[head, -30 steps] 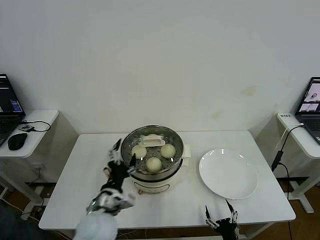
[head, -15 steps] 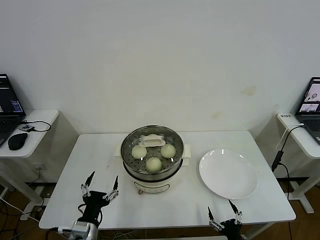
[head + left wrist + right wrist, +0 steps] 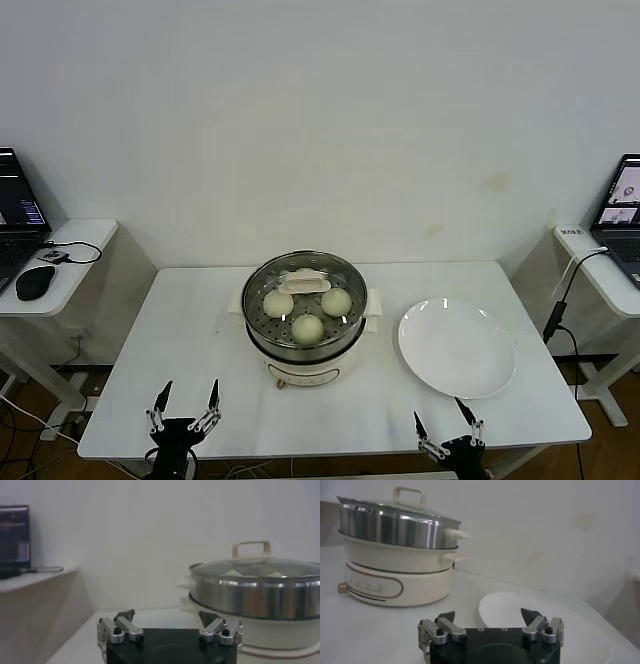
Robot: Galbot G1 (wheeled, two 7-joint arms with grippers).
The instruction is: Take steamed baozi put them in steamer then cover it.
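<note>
Left end effector spread wide and empty, pulled back to the near edge of the worktop, well apart from the steamer it was right beside a second ago. Right end effector likewise spread, empty, parked at the near edge in front of the white plate. Steamer at the worktop's centre, upright. Plate bare, just beside the steamer on the right. Cover seated level on the steel rim, cream handle up. Three steamed baozi visible through the glass on the perforated basket; a fourth perhaps hidden under the handle. Looks like release and retreat after covering, so the task is judged done or nearly so.
</note>
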